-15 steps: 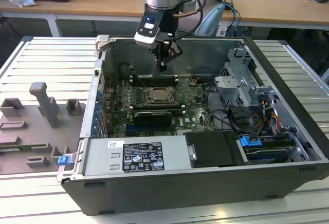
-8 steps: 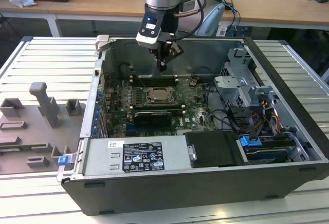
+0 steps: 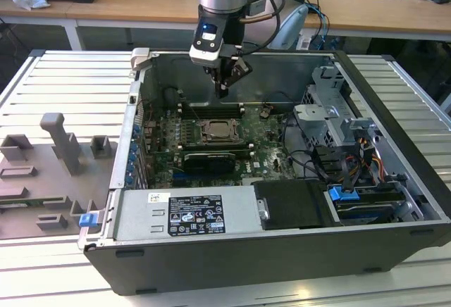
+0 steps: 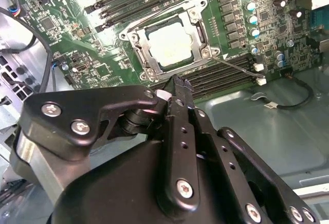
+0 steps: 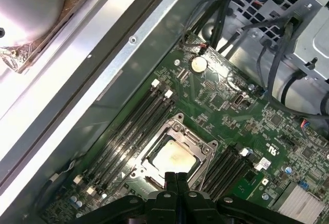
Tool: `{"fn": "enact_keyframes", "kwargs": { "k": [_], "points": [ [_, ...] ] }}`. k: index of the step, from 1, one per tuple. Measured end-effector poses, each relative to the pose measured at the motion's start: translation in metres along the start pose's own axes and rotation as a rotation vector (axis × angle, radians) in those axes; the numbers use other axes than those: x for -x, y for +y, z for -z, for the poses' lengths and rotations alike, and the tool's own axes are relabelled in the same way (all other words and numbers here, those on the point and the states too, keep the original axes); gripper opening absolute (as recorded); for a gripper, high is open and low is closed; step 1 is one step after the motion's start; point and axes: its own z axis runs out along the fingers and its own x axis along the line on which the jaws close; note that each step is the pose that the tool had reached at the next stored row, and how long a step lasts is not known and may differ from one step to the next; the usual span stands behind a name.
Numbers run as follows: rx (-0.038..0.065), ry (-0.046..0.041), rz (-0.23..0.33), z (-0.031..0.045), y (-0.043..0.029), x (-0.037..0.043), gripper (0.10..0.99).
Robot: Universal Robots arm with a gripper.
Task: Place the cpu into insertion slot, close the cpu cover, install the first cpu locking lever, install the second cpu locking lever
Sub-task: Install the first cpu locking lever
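Hovering over the open dark grey computer case (image 3: 211,265), which lies on its side on the ribbed pale metal worktop (image 3: 63,74), the arm's black claw (image 3: 224,90) points down at the green circuit board (image 3: 264,152). Its two fingers are pressed together with nothing between them, as both wrist views show (image 4: 177,81) (image 5: 177,176).

The small flat square cpu with a pale silver-beige face (image 3: 223,132) sits inside the square dark insertion slot with a silvery rim (image 3: 210,135), directly below the claw and apart from it. In the second wrist view the cpu (image 4: 172,47) shows through the window of the thin silvery metal cpu cover (image 4: 197,29), which lies flat over it. The first wrist view shows the same, with the cpu (image 5: 174,157) framed by the cover (image 5: 181,126) just beyond the fingertips.

A thin silvery wire rod (image 4: 236,67) runs from beside one corner of the slot out across the long black memory slots (image 4: 216,77); whether it is latched cannot be told. More memory slots (image 5: 139,121) line the other side of the slot. A round silver coin battery (image 5: 198,63) sits on the board further off.

In the exterior view a long memory module stands just in front of the slot, a grey metal drive cage (image 3: 324,110) stands toward the exterior view's right, and grey moulded fixtures (image 3: 63,145) rest on the worktop at the exterior view's left.
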Motion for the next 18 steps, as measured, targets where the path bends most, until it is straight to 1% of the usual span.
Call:
{"fn": "enact_keyframes", "kwargs": {
  "k": [7, 18],
  "points": [
    [0.001, 0.0023, 0.041, 0.0000, 0.0000, 0.0000, 0.106],
    [0.002, 0.0070, 0.123, 0.0000, 0.0000, 0.0000, 0.106]
  ]
}}
